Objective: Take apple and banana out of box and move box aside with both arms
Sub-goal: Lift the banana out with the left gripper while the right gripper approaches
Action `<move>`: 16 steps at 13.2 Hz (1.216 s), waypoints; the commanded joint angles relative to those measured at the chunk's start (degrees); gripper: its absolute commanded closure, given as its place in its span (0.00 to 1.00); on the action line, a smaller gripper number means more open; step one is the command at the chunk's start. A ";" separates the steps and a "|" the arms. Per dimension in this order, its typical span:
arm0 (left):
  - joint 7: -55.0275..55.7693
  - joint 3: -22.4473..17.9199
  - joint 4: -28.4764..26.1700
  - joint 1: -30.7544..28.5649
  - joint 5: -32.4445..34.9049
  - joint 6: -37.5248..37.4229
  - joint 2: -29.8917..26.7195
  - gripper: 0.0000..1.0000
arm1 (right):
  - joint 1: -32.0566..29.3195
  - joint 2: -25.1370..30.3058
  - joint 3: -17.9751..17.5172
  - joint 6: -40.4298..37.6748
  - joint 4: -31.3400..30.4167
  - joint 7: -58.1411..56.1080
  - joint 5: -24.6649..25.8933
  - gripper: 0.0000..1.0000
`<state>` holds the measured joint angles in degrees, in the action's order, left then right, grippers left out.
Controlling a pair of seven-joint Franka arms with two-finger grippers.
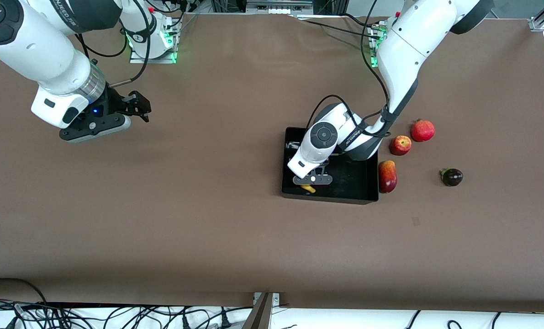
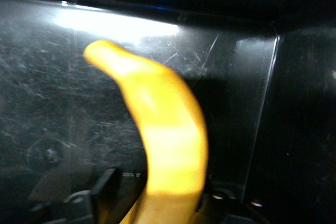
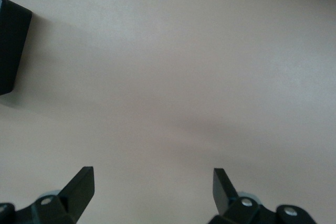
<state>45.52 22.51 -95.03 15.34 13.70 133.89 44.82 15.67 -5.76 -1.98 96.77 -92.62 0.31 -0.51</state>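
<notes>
The black box (image 1: 329, 197) lies toward the left arm's end of the table, and its scratched floor (image 2: 52, 103) fills the left wrist view. My left gripper (image 1: 312, 183) is down inside it, closing on the yellow banana (image 1: 307, 188). The banana (image 2: 168, 129) runs out from between the fingers (image 2: 107, 182) and curves away over the box floor. The small red apple (image 1: 400, 145) rests on the table beside the box. My right gripper (image 1: 139, 103) hangs open over bare table at the right arm's end, nothing between its fingertips (image 3: 153, 174).
Beside the box on the brown table lie a red-yellow oblong fruit (image 1: 387, 176), a round red fruit (image 1: 423, 130) and a dark purple fruit (image 1: 452, 177). Cables run along the table edge nearest the front camera.
</notes>
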 commanded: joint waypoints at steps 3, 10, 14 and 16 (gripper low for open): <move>1.06 -0.01 1.42 -0.40 1.60 -8.45 -4.64 1.00 | 0.33 -0.56 0.22 0.17 -0.10 0.13 -1.68 0.00; -19.42 0.17 4.42 -15.31 0.81 -24.99 -13.80 1.00 | 2.34 -3.28 0.22 0.78 0.43 2.40 -5.02 0.00; -43.11 -0.01 3.28 -26.75 1.69 -23.94 -11.09 1.00 | 9.27 -10.39 0.13 8.67 0.69 15.81 -6.43 0.00; -51.10 -0.01 2.84 -31.84 1.77 -21.41 -7.84 1.00 | 16.20 -15.39 0.22 14.64 2.00 26.36 -6.17 0.00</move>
<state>0.66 21.47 -91.63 -13.29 13.90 109.99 34.37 26.22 -16.47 -2.30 107.61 -93.14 18.22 -6.56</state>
